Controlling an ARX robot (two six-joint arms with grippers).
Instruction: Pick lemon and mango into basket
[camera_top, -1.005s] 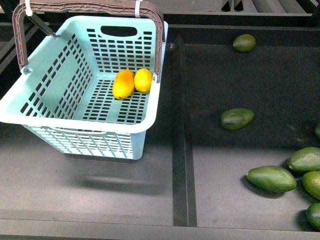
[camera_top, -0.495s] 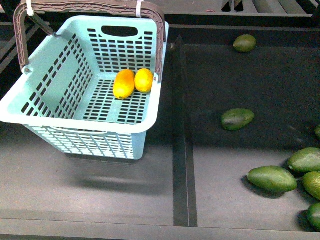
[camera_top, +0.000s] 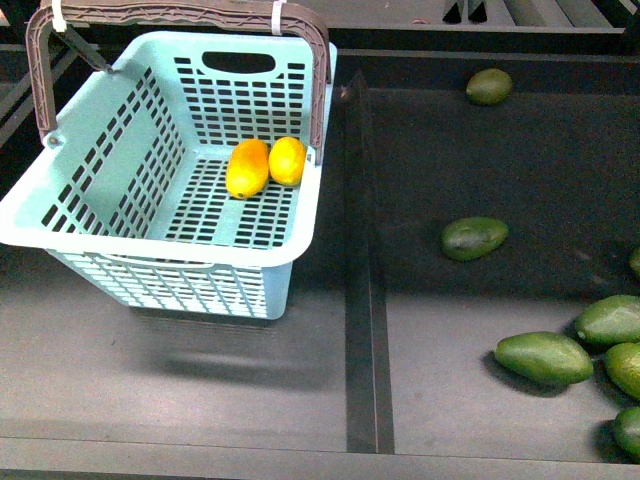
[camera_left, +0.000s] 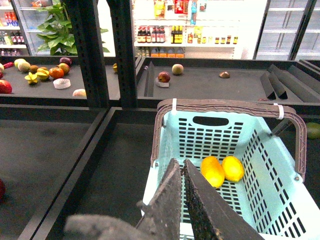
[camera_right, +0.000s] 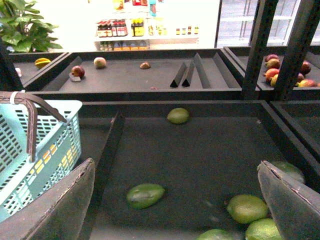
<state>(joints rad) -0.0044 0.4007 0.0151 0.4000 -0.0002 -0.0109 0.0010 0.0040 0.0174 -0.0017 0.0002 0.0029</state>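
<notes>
The aqua basket (camera_top: 60, 215) with brown handles stands on the left shelf section. The orange-yellow mango (camera_top: 247, 168) and the yellow lemon (camera_top: 287, 160) lie side by side on its floor, touching. Neither gripper shows in the front view. In the left wrist view my left gripper (camera_left: 180, 162) is shut and empty, over the near rim of the basket (camera_left: 265, 150), with the mango (camera_left: 213, 171) and lemon (camera_left: 233, 168) beyond it. In the right wrist view my right gripper (camera_right: 175, 172) is open and empty above the right section; the basket (camera_right: 55, 142) is at the edge.
A raised divider (camera_top: 362, 270) separates the two sections. Several green fruits lie in the right section, one in the middle (camera_top: 474, 238), one at the back (camera_top: 489, 86), a cluster at the front right (camera_top: 545, 357). Shelves with other fruit stand behind.
</notes>
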